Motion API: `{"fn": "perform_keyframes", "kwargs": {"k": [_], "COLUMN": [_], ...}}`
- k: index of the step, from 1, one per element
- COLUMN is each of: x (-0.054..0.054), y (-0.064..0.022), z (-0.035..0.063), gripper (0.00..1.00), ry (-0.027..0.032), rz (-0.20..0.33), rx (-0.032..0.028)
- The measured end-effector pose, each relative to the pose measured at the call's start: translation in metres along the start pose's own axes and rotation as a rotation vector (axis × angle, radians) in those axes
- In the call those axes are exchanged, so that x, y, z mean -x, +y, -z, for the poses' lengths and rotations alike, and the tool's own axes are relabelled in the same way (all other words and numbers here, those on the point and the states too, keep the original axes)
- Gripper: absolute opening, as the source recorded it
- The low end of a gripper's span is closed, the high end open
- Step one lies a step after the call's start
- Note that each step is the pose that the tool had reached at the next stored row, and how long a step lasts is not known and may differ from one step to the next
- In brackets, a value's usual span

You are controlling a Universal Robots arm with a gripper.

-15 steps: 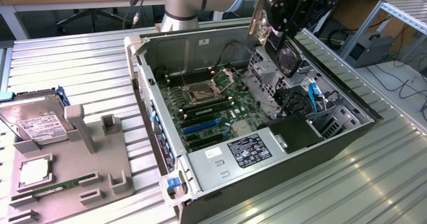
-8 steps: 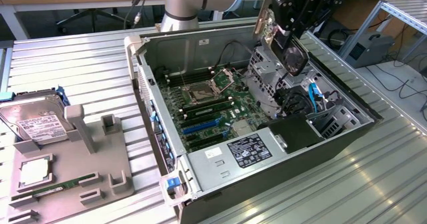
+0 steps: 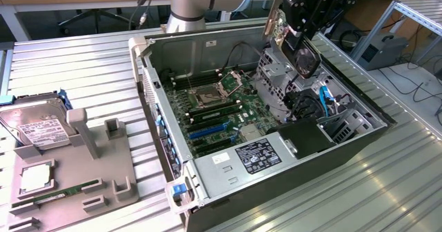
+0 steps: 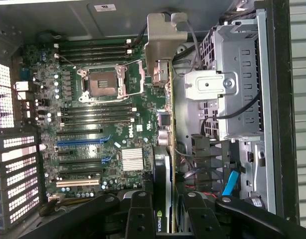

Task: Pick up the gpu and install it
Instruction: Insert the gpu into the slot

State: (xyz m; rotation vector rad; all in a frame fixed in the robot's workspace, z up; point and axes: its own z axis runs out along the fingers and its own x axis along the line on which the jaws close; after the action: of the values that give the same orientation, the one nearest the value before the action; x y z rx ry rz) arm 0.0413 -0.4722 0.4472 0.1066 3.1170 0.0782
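Note:
My gripper (image 3: 309, 15) hangs over the far right side of the open computer case (image 3: 169, 154), shut on the gpu (image 3: 305, 56). The gpu is a thin black card with a round fan, held upright on edge, with its silver bracket (image 3: 276, 14) at the far end. In the wrist view the gpu (image 4: 163, 164) runs edge-on away from my gripper (image 4: 163, 211), one black finger (image 4: 139, 209) on each side, and its bracket (image 4: 165, 35) lies at the far tip. It is raised above the motherboard (image 4: 93, 114), between the expansion slots (image 4: 78, 141) and the drive cage (image 4: 232, 84).
The motherboard (image 3: 221, 100) lies bare in the case, with an open processor socket (image 3: 209, 93) and a blue slot (image 3: 207, 132). A power supply (image 3: 255, 157) fills the near corner. At the exterior view's left, a grey holder (image 3: 76, 175) carries a hard drive (image 3: 34, 123) and a green memory stick (image 3: 48, 198).

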Motion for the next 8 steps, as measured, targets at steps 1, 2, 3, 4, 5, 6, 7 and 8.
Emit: {"fn": "perform_keyframes", "kwargs": {"k": [1, 2, 3, 4, 5, 6, 7, 8], "x": [0.0, 0.0, 0.0, 0.0, 0.0, 0.0, 0.0, 0.0], "y": [0.0, 0.0, 0.0, 0.0, 0.0, 0.0, 0.0, 0.0], "z": [0.0, 0.0, 0.0, 0.0, 0.0, 0.0, 0.0, 0.0], "gripper": [0.27, 0.27, 0.27, 0.27, 0.27, 0.27, 0.27, 0.27], "ry": [0.0, 0.0, 0.0, 0.0, 0.0, 0.0, 0.0, 0.0], "rz": [0.0, 0.0, 0.0, 0.0, 0.0, 0.0, 0.0, 0.0], "rx": [0.0, 0.0, 0.0001, 0.0, 0.0, 0.0, 0.0, 0.0]}}
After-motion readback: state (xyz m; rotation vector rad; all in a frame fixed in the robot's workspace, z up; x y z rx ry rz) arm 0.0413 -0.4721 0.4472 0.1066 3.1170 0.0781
